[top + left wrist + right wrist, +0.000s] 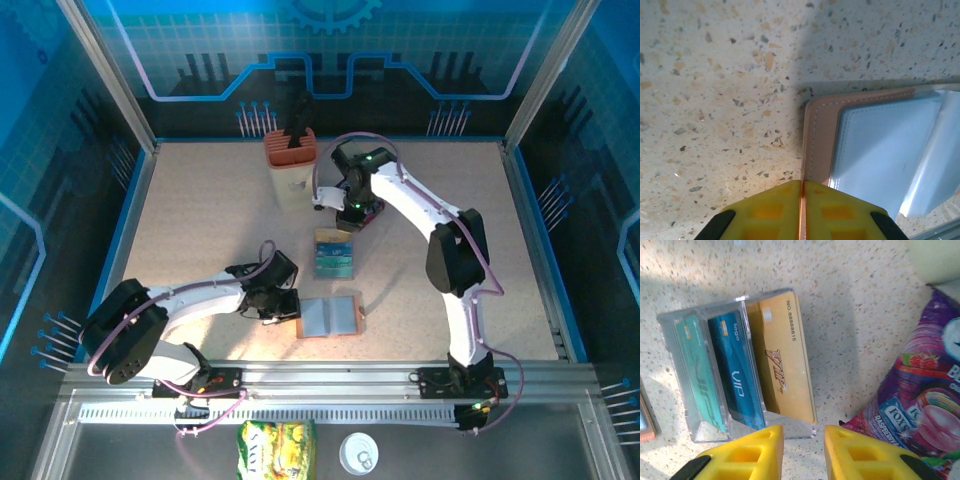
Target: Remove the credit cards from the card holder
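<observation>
While the left pincer is pressed shut on the near edge of the card holder, with the salmon cover nipped thin between its two yellow tips, the rest of the holder lies spread open on the table just beyond and to the right of those tips. Its grey-blue sleeves show no card through them, as far as the left wrist view reaches. Well away from it, the right pincer stands with its tips apart and nothing between them. Just ahead of its tips, a little to their left, is a clear box holding the credit cards: a teal one, a blue one and a gold one, leaning side by side. A purple snack packet lies to the right of that pincer, apart from the box. The step in hand looks like the end of a drop-off, with the cards already out of the holder and the task close to done. The next move, if any sleeve hides another card, calls for the right pincer to travel back to the open holder and pinch that card's free edge while the left one pins the cover down. Otherwise the left only needs to let go.
</observation>
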Robot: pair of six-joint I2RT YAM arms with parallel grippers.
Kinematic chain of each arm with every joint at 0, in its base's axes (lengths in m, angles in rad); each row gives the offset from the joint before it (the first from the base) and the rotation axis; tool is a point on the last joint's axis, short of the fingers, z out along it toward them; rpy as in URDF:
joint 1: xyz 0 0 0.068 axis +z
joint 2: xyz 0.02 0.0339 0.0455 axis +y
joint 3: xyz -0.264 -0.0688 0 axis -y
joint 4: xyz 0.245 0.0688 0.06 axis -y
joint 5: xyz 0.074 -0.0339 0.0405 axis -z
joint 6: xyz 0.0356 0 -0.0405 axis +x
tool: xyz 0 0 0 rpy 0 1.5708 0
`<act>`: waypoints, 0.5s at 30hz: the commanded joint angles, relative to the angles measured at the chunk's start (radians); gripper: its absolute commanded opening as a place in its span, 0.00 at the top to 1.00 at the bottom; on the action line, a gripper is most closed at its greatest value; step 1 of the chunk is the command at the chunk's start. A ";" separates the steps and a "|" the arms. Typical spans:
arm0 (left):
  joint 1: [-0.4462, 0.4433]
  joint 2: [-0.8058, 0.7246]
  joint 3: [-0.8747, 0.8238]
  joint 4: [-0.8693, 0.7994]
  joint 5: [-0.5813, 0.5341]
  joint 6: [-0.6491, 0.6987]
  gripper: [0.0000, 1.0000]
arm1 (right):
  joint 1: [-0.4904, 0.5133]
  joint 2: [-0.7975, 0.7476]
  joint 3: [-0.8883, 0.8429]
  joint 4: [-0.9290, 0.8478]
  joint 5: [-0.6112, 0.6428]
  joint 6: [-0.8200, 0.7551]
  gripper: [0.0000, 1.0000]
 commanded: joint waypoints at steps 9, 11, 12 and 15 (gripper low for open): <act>0.009 -0.008 0.036 -0.002 -0.012 0.036 0.91 | 0.033 -0.351 -0.357 0.263 -0.146 0.400 0.71; 0.008 -0.019 0.036 -0.003 -0.013 0.034 0.91 | 0.046 -0.409 -0.449 0.341 -0.169 0.516 0.71; 0.009 -0.029 0.033 -0.004 -0.014 0.033 0.91 | 0.054 -0.442 -0.502 0.392 -0.175 0.590 0.71; 0.009 -0.052 0.021 -0.005 -0.015 0.025 0.91 | 0.078 -0.530 -0.662 0.534 -0.219 0.806 0.72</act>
